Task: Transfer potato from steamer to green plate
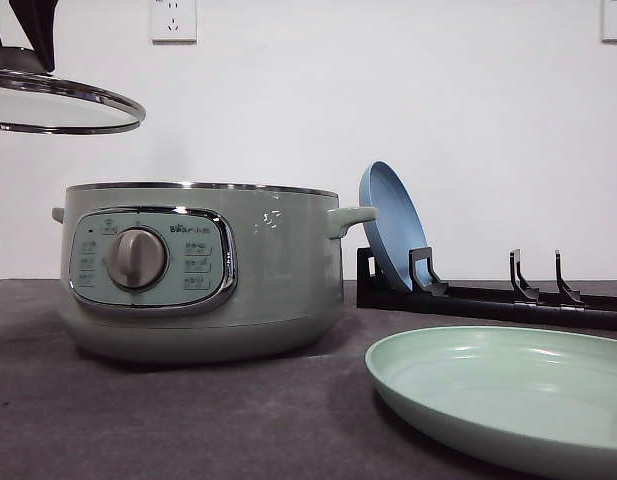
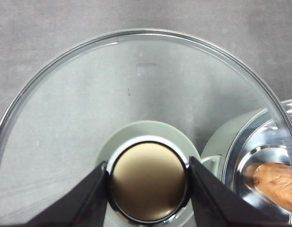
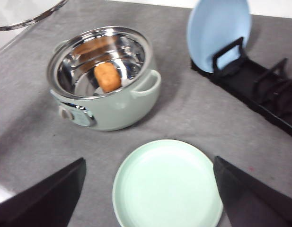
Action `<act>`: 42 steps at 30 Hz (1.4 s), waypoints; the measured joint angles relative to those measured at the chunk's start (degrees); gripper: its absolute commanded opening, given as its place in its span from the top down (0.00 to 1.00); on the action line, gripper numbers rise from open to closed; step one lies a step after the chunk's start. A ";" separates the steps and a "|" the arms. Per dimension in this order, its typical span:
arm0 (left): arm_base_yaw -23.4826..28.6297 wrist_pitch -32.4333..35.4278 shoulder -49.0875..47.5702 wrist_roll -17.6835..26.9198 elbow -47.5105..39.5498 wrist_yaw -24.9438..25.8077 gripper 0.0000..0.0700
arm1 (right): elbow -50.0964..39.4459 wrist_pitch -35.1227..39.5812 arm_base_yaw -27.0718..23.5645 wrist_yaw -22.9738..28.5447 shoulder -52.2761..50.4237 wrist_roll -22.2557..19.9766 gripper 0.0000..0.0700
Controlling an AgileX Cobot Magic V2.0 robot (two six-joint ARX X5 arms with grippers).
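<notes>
Soft, even light is falling from overhead. The pot (image 1: 203,270) is casting a faint shadow on the table (image 1: 168,420). Glare is flashing off its steel bowl (image 3: 96,56). The right wrist view is looking blurry, and the near plate (image 1: 508,395) is softening.

A plain white wall (image 1: 318,100) with two power sockets (image 1: 173,19) backs the grey-clothed table (image 1: 168,420).

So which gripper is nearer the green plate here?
Right. The right gripper hangs open directly above the green plate; the left gripper holds the lid knob aloft beyond the steamer.
</notes>
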 measured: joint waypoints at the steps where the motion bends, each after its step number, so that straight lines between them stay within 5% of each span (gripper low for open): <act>1: 0.00 -0.01 0.00 0.00 0.00 0.00 1.00 | 0.00 0.80 -0.08 -0.21 1.00 -0.38 0.23; 8: 0.00 -0.02 0.00 0.00 0.00 0.02 1.00 | 0.00 8.23 -5.62 -9.11 7.58 -5.31 0.26; 20: 0.00 -0.33 0.00 0.00 0.00 0.02 1.00 | 0.44 19.67 -28.43 -39.00 22.16 -13.90 0.26; 28: 0.00 -0.27 0.00 0.00 0.00 0.00 1.00 | 7.93 19.61 -29.61 -43.30 37.78 -18.99 0.26; 42: 0.00 0.22 0.00 0.00 0.00 0.00 1.00 | 42.29 12.80 -29.13 -52.96 70.18 -26.49 0.26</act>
